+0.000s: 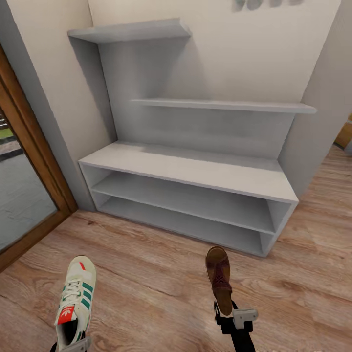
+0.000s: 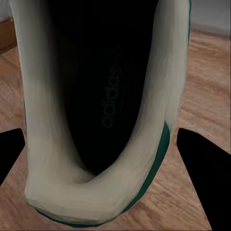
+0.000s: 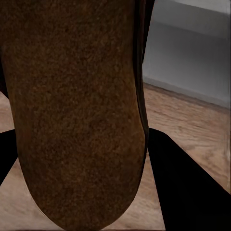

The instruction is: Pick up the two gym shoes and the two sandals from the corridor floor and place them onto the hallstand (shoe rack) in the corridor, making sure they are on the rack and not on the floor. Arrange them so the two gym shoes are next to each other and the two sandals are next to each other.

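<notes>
The left gripper (image 1: 68, 345) is clamped on the heel of a gym shoe (image 1: 76, 303), which points toe-forward above the corridor floor (image 1: 146, 274); the left wrist view looks straight into the shoe's dark opening, black fingers (image 2: 204, 178) on either side. The right gripper (image 1: 233, 320) grips the heel end of a sandal (image 1: 219, 278), likewise held out over the planks. Ahead stands the hallstand (image 1: 195, 168), its bench top and two open shelves against the wall, beside a wood-framed glass door (image 1: 24, 195).
</notes>
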Available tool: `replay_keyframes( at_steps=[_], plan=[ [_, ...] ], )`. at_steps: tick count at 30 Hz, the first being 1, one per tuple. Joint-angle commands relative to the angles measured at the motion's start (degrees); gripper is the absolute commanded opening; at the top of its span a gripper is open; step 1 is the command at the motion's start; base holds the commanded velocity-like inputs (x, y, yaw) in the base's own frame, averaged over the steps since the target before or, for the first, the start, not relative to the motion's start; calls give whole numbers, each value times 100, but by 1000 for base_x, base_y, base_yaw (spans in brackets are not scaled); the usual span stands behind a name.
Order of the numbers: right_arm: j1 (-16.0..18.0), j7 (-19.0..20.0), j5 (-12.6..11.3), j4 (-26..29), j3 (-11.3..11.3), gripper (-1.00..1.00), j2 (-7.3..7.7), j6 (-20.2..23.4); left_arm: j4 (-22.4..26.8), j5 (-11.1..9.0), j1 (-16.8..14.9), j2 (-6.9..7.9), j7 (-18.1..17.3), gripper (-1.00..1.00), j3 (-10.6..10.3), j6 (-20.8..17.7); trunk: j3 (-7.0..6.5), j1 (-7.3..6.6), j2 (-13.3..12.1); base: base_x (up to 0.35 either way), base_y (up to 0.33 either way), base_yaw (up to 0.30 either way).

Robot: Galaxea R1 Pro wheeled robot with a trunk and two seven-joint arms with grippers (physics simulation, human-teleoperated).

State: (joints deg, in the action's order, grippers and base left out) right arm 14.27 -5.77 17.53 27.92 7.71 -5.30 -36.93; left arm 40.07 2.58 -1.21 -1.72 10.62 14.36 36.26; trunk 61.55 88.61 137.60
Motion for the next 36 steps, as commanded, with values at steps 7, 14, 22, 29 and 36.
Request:
replay_keyframes(
  at_steps=[7, 14, 22, 29, 36],
  plan=[
    [5, -21, 49, -5, 28, -100, -6, -17, 14, 30, -2, 2, 19, -100, 14, 13, 4, -1, 2, 0, 0, -300],
    [5, -21, 49, -5, 28, -100, -6, -16, 25, 28, -2, 5, 19, -100, 14, 13, 4, -1, 2, -178, 130, -300],
    [5, -21, 49, -5, 28, -100, -6, -16, 34, 31, -2, 5, 19, -100, 14, 13, 4, -1, 2, -231, 179, -300],
    [5, -21, 49, -5, 28, -100, -6, -19, 36, 31, -1, 5, 28, -100, 14, 13, 4, -1, 2, -30, 25, -300],
    [5, -25, 49, -5, 28, -100, -6, -18, 36, 25, 7, 5, 28, -100, 22, 13, 4, -1, 2, -1, 1, -300]
  ],
)
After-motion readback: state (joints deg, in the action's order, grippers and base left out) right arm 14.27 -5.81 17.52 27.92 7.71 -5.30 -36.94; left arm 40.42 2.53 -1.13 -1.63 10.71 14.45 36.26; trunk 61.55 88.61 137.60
